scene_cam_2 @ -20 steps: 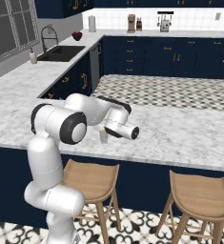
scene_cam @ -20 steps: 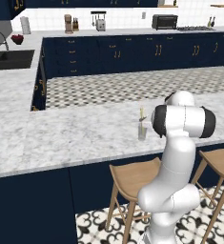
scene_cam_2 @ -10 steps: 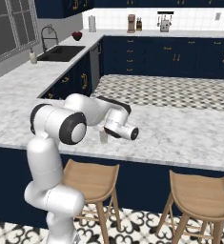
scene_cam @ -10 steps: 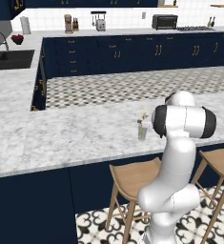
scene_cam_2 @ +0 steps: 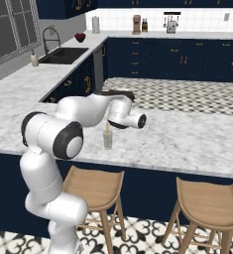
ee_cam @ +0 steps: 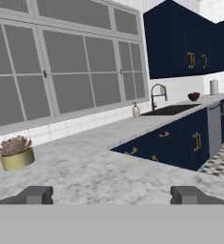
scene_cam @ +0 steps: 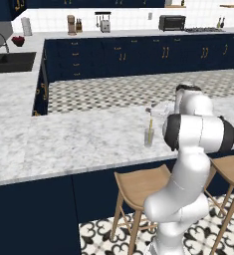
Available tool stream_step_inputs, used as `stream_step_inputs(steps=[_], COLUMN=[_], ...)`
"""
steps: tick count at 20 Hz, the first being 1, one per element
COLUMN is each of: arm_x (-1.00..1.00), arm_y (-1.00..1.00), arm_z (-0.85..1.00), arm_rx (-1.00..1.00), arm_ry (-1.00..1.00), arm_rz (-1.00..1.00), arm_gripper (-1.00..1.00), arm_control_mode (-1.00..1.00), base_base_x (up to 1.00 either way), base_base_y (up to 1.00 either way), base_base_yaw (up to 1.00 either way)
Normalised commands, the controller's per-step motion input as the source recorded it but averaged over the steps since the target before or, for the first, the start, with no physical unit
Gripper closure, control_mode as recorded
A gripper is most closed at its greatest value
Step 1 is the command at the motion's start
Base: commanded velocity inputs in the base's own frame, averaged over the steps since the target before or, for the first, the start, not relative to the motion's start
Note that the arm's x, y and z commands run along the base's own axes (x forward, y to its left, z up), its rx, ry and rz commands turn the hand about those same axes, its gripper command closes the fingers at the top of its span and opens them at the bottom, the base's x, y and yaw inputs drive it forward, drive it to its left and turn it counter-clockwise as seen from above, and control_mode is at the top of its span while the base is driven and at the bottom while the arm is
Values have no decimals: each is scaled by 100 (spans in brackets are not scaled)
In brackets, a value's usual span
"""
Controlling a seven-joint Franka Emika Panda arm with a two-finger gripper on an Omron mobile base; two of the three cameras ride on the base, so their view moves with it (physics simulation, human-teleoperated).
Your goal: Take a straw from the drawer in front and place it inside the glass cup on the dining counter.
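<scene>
Item: straw (scene_cam_2: 107, 130), pale stick standing in the glass cup (scene_cam_2: 107, 141) on the dining worktop (scene_cam_2: 197, 141), top end above the rim. Item: gripper (ee_cam: 111, 194), fingers (ee_cam: 35, 195) spread wide with nothing between them, levelled sideways just beside the cup. Status, as you may judge it: straw appears delivered; only a clean retreat remains. Hazards for you: the hand sits close to the straw's free end, so a sideways swing or a drop could clip it, tip the cup or flick the straw out; the cup is light-looking and stands near the worktop's stool-side edge, so a nudge that way could send it off. Clearance: open marble lies to either side of the cup and beyond; a plant pot (ee_cam: 16, 155) sits well apart. Lift straight up before you turn away.
</scene>
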Motion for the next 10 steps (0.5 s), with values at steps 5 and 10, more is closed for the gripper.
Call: stream_step_inputs(steps=[5, 10], arm_x=[-18, -72], arm_y=[3, 5], arm_z=[100, 73], arm_rx=[-10, -27], arm_ry=[0, 3], arm_rz=[0, 0], arm_gripper=[-100, -100], arm_control_mode=[-100, -100], base_base_x=[0, 0], base_base_y=[0, 0], base_base_yaw=[0, 0])
